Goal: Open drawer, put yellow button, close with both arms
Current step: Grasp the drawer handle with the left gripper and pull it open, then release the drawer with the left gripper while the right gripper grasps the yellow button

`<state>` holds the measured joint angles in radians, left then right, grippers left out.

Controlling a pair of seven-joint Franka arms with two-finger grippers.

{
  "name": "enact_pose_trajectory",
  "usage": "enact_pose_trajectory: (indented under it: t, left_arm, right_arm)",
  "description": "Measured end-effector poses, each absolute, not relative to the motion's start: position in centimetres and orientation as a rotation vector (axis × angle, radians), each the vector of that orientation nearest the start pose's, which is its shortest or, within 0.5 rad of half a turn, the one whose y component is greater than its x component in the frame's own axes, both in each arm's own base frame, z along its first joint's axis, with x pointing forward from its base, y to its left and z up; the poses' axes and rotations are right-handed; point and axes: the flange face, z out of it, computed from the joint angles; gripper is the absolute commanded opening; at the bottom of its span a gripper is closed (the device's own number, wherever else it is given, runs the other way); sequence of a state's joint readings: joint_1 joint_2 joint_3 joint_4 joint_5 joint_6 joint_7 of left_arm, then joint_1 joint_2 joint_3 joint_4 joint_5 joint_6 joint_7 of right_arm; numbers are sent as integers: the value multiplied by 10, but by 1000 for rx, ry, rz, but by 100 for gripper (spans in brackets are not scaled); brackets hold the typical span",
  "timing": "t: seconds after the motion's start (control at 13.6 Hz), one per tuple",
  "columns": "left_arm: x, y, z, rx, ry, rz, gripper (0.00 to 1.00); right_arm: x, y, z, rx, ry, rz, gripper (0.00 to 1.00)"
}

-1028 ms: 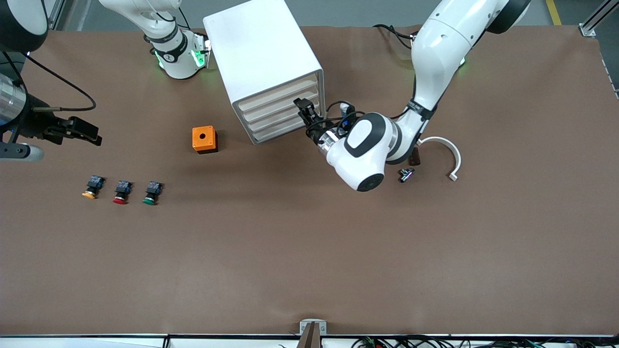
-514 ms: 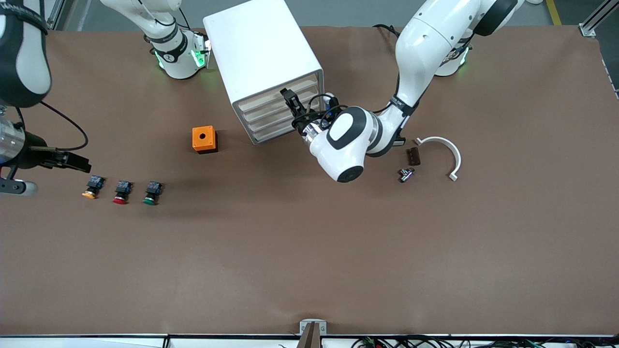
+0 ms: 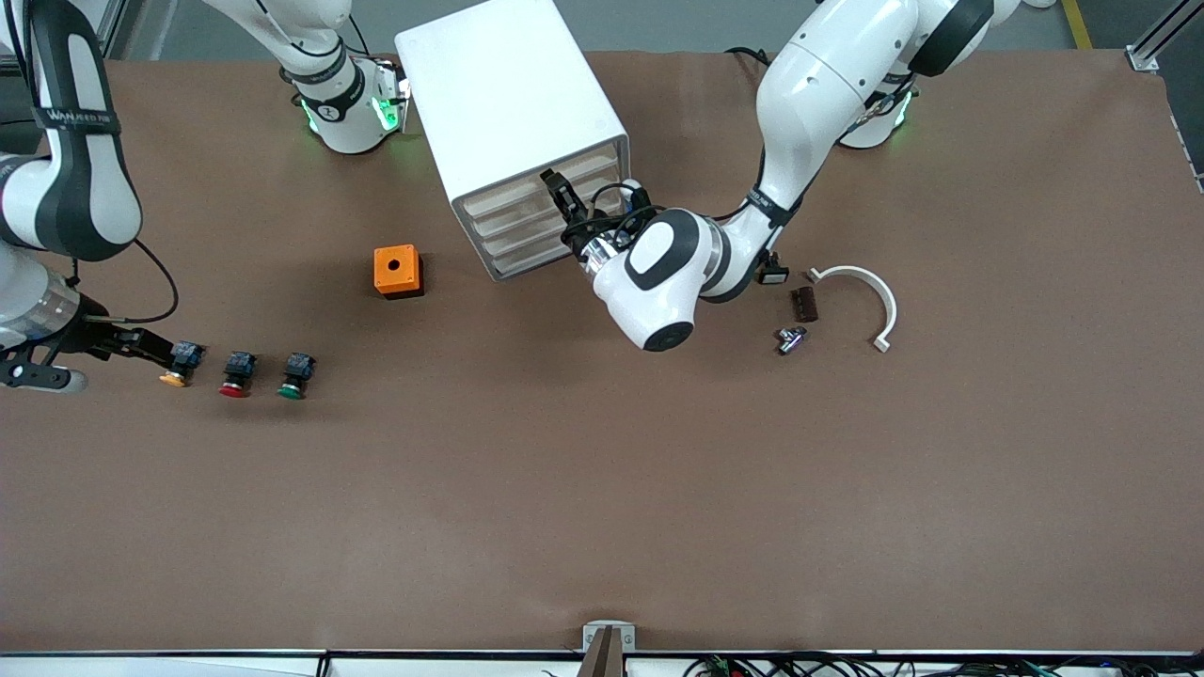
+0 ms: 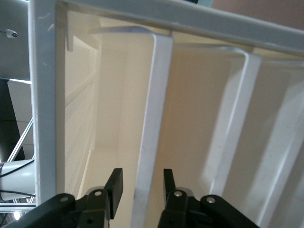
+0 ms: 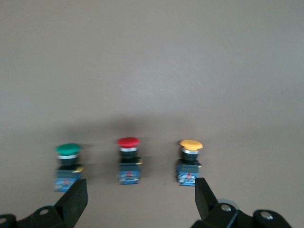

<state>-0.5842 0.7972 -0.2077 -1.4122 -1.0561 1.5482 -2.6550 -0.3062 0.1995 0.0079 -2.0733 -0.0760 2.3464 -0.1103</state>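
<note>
The white cabinet (image 3: 513, 103) stands toward the robots' side of the table, its drawers closed. My left gripper (image 3: 552, 186) is at the drawer (image 4: 152, 118), the uppermost one. Its open fingers (image 4: 114, 185) straddle the drawer front's white lip with a gap on each side. The yellow button (image 3: 176, 368) lies on the table at the right arm's end, cap toward the front camera. My right gripper (image 3: 153, 349) is well above it, wide open and holding nothing. In the right wrist view the yellow button (image 5: 190, 159) sits just ahead of one finger (image 5: 205, 195).
A red button (image 3: 235, 374) and a green button (image 3: 294, 375) lie in a row beside the yellow one. An orange box (image 3: 397, 270) stands near the cabinet. A white arc (image 3: 863, 287), a brown piece (image 3: 802, 303) and a metal part (image 3: 790, 338) lie toward the left arm's end.
My left gripper has moved in to the uppermost drawer and its fingers have narrowed. My right gripper has come down and in toward the yellow button.
</note>
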Motion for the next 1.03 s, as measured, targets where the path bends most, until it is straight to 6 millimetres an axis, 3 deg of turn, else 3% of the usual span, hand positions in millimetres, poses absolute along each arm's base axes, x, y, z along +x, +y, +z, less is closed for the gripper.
enact_pose_trajectory:
  t: [0.22, 0.37, 0.59, 0.88, 0.95, 1.03]
  left_arm:
    - [435, -533, 261, -879, -1853, 1299, 0]
    - [441, -529, 261, -881, -1867, 1303, 0]
    - [481, -505, 268, -888, -1953, 1324, 0]
    - [547, -446, 275, -898, -2093, 1399, 0]
    - [557, -436, 275, -892, -2121, 1415, 6]
    - [564, -431, 275, -890, -2143, 1425, 27]
  right_arm:
    - [536, -222, 276, -3190, 265, -65, 100]
    - [529, -237, 248, -3180, 284, -32, 100]
    - [525, -238, 226, -3156, 299, 18, 100]
    - [526, -235, 204, -3118, 305, 55, 100]
    - [527, -235, 203, -3118, 291, 57, 100]
    - [527, -235, 202, -3120, 259, 58, 100]
